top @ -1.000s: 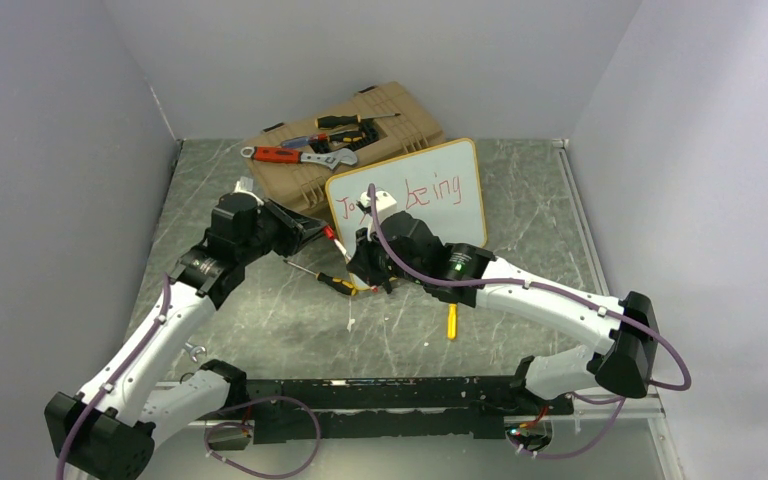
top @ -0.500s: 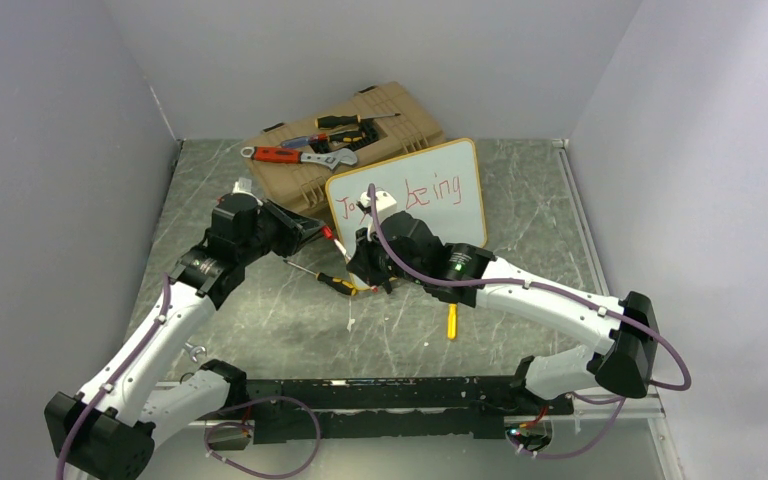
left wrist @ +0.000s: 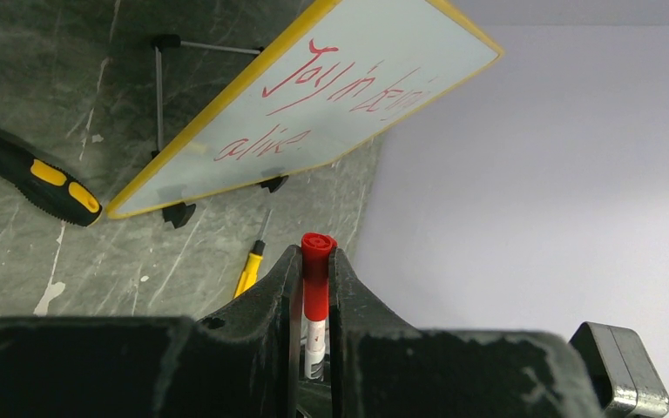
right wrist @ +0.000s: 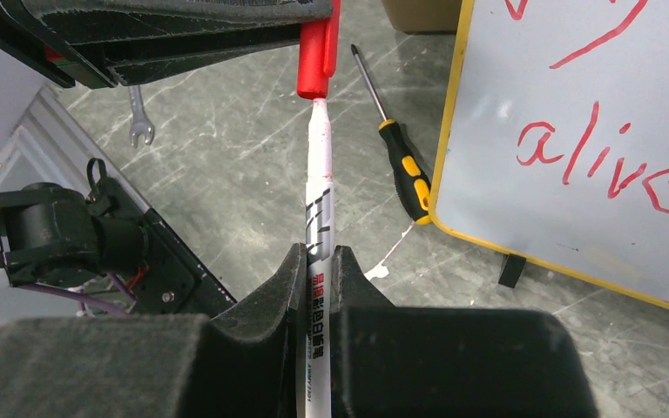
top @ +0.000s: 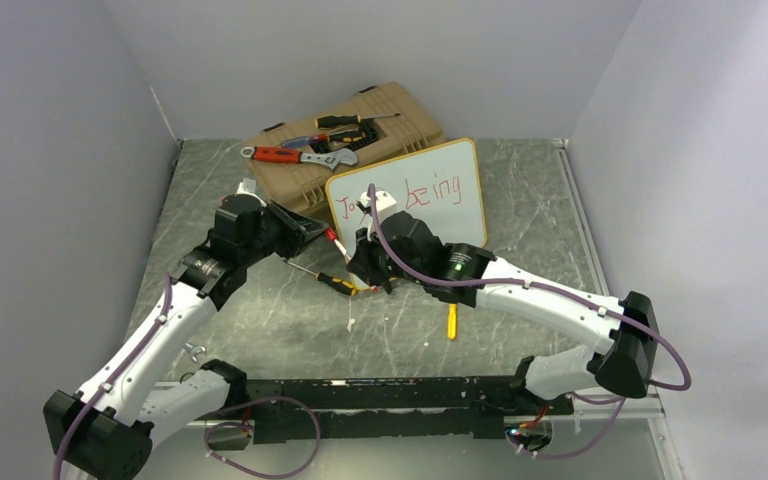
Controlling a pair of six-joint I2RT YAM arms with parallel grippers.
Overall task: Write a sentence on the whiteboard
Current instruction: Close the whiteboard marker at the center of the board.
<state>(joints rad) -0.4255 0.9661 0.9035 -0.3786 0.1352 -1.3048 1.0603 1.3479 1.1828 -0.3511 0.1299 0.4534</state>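
The whiteboard (top: 447, 205) stands tilted on black clip feet behind both grippers. The sentence (top: 433, 190) is in red; the left wrist view shows "Joy in being" over "alive" (left wrist: 335, 87), and "alive" shows in the right wrist view (right wrist: 575, 157). My right gripper (top: 357, 260) is shut on the white marker (right wrist: 318, 200). My left gripper (top: 326, 233) is shut on the marker's red cap (left wrist: 317, 279). The cap (right wrist: 315, 52) sits over the marker's tip end, joining the two grippers in front of the board's lower left corner.
A tan toolbox (top: 385, 115) with a red wrench and screwdrivers on it lies behind the board. A black-yellow screwdriver (top: 332, 281) lies under the grippers. A yellow screwdriver (top: 451, 321) lies right of them. A small wrench (top: 195, 350) lies near the left base.
The left arm has shifted very slightly. The marker, cap, board and right arm stay where they were.
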